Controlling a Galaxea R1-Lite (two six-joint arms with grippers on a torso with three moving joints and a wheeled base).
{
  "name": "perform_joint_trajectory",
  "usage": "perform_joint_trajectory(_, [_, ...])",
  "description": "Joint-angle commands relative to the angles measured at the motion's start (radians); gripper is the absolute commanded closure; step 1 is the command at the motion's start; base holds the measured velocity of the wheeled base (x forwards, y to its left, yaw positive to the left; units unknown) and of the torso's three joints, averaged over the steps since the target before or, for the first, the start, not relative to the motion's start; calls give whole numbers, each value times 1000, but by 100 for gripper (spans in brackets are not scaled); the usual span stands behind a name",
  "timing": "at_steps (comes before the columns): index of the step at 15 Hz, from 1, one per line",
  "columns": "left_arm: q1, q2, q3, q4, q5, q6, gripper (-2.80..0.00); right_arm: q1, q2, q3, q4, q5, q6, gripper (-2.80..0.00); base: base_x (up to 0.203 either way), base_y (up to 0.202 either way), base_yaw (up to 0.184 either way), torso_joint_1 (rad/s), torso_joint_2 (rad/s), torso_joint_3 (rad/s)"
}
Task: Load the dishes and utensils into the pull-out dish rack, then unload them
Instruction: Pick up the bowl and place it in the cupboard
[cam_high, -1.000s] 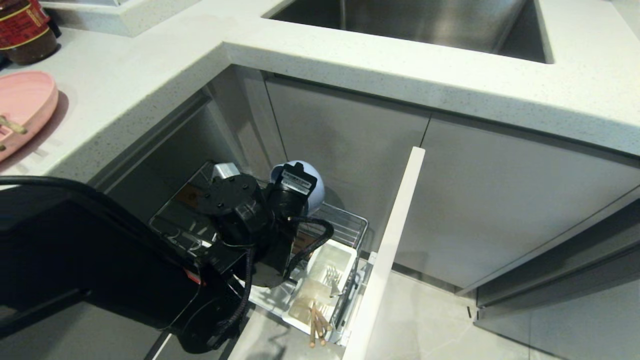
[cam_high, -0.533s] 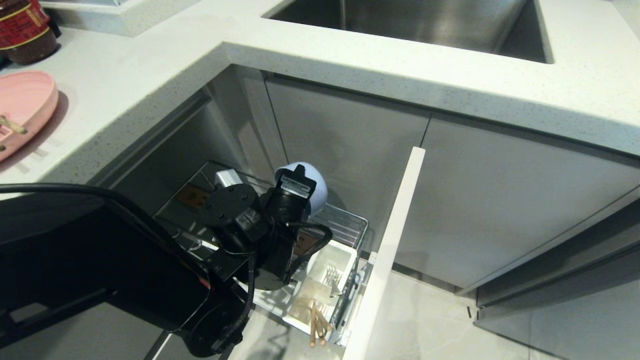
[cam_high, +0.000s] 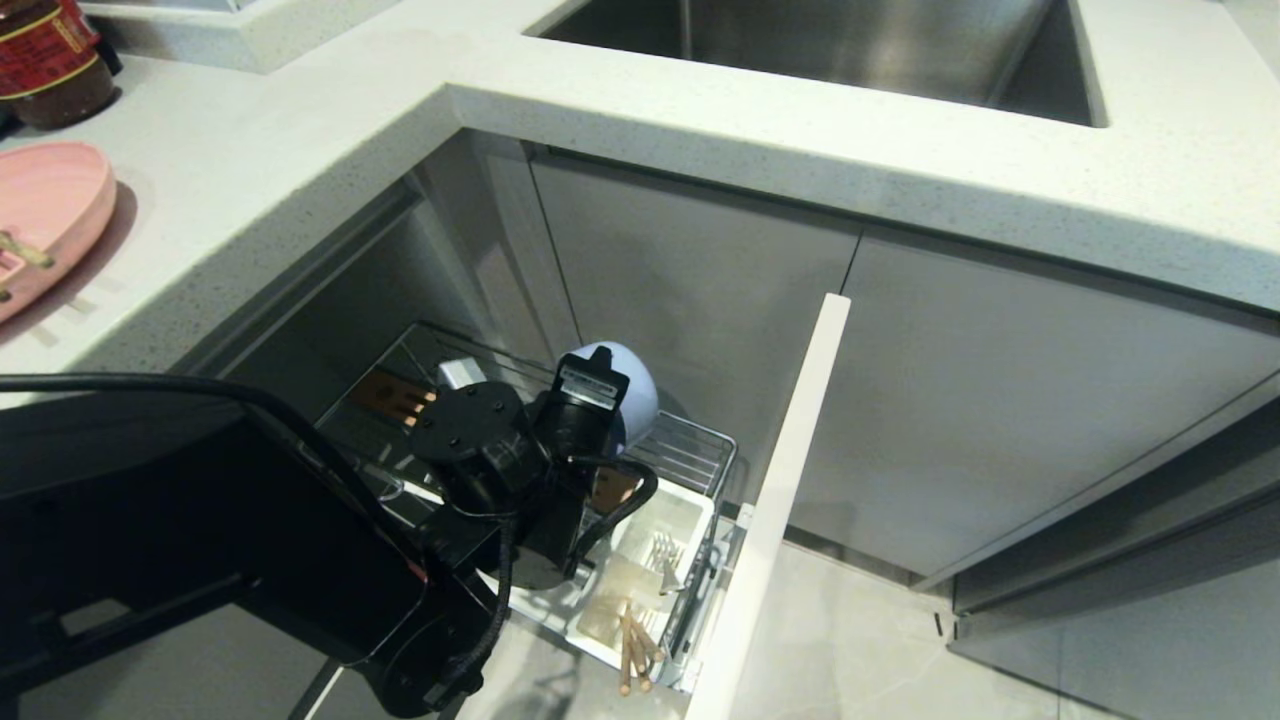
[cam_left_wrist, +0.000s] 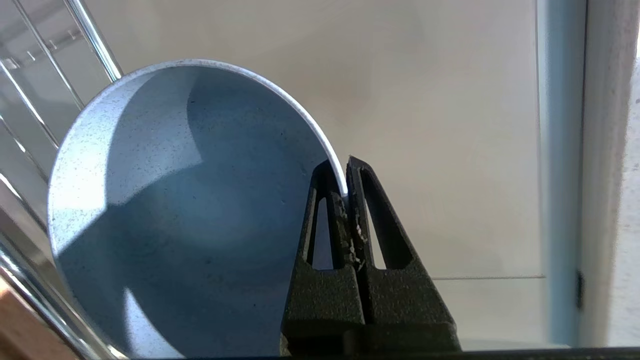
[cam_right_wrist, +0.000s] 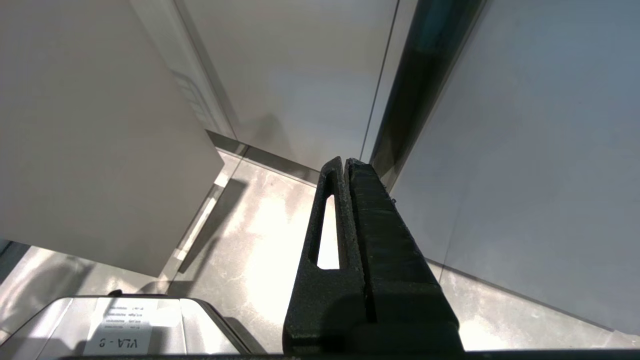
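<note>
Two black fingers (cam_left_wrist: 332, 220) of the left gripper (cam_left_wrist: 346, 192) are pinched together on the thin rim of the pale blue bowl (cam_left_wrist: 175, 215), one inside the wall and one outside, and nothing else supports it. The bowl is tipped on edge, its hollow facing the wrist camera, hanging over the pull-out dish rack (cam_high: 690, 455) on the side by the grey cabinet doors, in the half nearer the rack's tall white front panel (cam_high: 775, 500).

Such a narrow bite on smooth matte plastic looks likely to let the bowl pivot or slide out if the arm swings or jolts. A fall would probably drop it onto the rack's chrome wires or against the grey cabinet door behind the rack. A wire (cam_left_wrist: 95, 42) runs just beside the bowl's far rim in the left wrist view, so catching it could twist the bowl out of the grip.

Nearer the front panel, the rack's white cutlery cup (cam_high: 640, 575) holds the wooden chopsticks (cam_high: 632, 645); a low sweep of the arm could knock them.

The pink plate (cam_high: 50, 215) sits on the counter above and well away from the rack. The right gripper (cam_right_wrist: 345, 165) hangs with its fingers closed on nothing, beside a cabinet face away from the rack.
</note>
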Motion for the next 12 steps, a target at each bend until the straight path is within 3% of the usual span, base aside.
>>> perform_joint_trajectory(1, [8,3,3,-9,-8,-20,0,0,0,0,0,0,0,0,0,0,0,0,0,0])
perform_joint_trajectory(12, [15,31,1,-9,-24,-60,0,0,0,0,0,0,0,0,0,0,0,0,0,0])
